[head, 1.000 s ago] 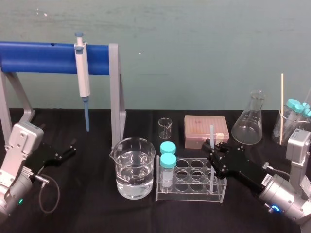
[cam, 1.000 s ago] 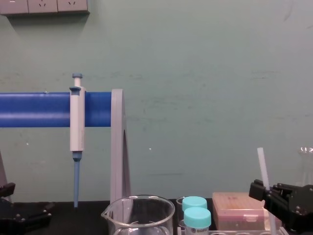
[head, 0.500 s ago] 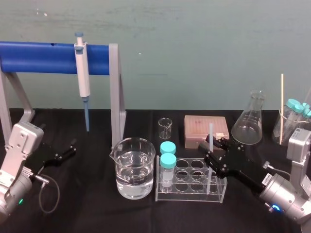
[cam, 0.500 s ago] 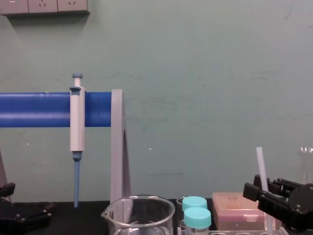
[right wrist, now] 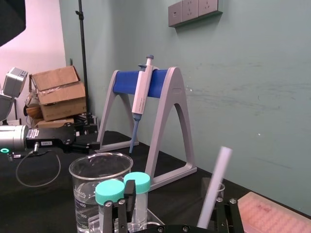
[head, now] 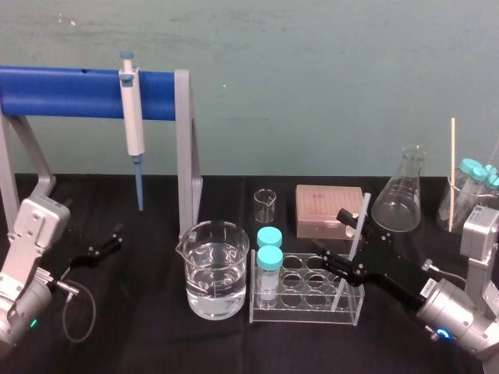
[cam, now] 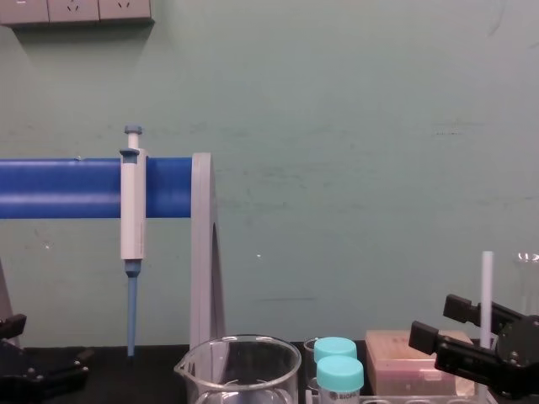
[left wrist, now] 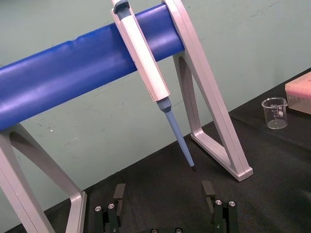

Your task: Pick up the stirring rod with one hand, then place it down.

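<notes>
The stirring rod (head: 352, 238) is a thin translucent white stick standing in the clear tube rack (head: 308, 294), its top leaning to the right. My right gripper (head: 339, 240) is open around it, one black finger on each side. In the right wrist view the stirring rod (right wrist: 215, 188) rises close beside one finger, with a wide gap to the other. The chest view shows the stirring rod (cam: 486, 295) upright by the right gripper (cam: 446, 324). My left gripper (head: 101, 243) rests open on the black table at the far left, and in its own wrist view the left gripper (left wrist: 165, 201) holds nothing.
A beaker of water (head: 214, 269) and two teal-capped tubes (head: 270, 255) stand left of the rod. Behind are a small beaker (head: 265, 205), a pink tip box (head: 329, 209) and a conical flask (head: 399, 195). A pipette (head: 131, 117) hangs on the blue stand (head: 62, 92).
My right gripper has gone from shut on the rod to open. The rod, upright before, has tipped to the right in the rack. The left arm has not moved.
</notes>
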`<state>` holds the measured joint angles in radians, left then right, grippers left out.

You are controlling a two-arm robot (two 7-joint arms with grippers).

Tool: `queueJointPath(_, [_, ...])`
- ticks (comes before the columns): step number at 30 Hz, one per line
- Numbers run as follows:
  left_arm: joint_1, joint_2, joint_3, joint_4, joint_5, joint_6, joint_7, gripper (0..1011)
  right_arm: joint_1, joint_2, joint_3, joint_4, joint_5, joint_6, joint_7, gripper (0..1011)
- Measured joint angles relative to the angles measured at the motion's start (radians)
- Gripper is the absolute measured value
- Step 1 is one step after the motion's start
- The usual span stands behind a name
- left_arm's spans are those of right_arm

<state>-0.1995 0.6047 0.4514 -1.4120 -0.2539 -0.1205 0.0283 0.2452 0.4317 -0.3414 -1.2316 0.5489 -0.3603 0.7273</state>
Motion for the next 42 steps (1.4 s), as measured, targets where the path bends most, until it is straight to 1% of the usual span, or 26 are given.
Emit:
queueJointPath(1, [0.0,0.0,0.0,0.0,0.0,0.0,0.0,1000,0.0,0.0,0.0,0.0,0.0,0.0,0.0,881])
queueJointPath(2, [0.0,0.0,0.0,0.0,0.0,0.0,0.0,1000,0.0,0.0,0.0,0.0,0.0,0.0,0.0,914])
queueJointPath(3, [0.0,0.0,0.0,0.0,0.0,0.0,0.0,1000,0.0,0.0,0.0,0.0,0.0,0.0,0.0,914])
queueJointPath(4, [0.0,0.0,0.0,0.0,0.0,0.0,0.0,1000,0.0,0.0,0.0,0.0,0.0,0.0,0.0,956])
queueJointPath(6, [0.0,0.0,0.0,0.0,0.0,0.0,0.0,1000,0.0,0.0,0.0,0.0,0.0,0.0,0.0,997])
queueJointPath(14, [0.0,0.0,0.0,0.0,0.0,0.0,0.0,1000,-0.001,0.0,0.001,0.0,0.001,0.001,-0.001,1003])
queueJointPath(24, [0.0,0.0,0.0,0.0,0.0,0.0,0.0,1000,-0.022,0.006,0.02,-0.02,-0.005,0.017,-0.034,1003])
queueJointPath(28, [0.0,0.0,0.0,0.0,0.0,0.0,0.0,1000,-0.059,0.021,0.044,-0.051,-0.006,0.037,-0.069,1003])
queueJointPath(29, [0.0,0.0,0.0,0.0,0.0,0.0,0.0,1000,-0.059,0.021,0.044,-0.051,-0.006,0.037,-0.069,1003])
queueJointPath(32, [0.0,0.0,0.0,0.0,0.0,0.0,0.0,1000,-0.092,0.034,0.065,-0.078,-0.006,0.052,-0.094,1003])
queueJointPath(33, [0.0,0.0,0.0,0.0,0.0,0.0,0.0,1000,-0.092,0.034,0.065,-0.078,-0.006,0.052,-0.094,1003])
queueJointPath(36, [0.0,0.0,0.0,0.0,0.0,0.0,0.0,1000,-0.126,0.042,0.086,-0.106,-0.007,0.062,-0.118,1003])
queueJointPath(42, [0.0,0.0,0.0,0.0,0.0,0.0,0.0,1000,-0.168,0.05,0.109,-0.145,-0.01,0.077,-0.145,1003])
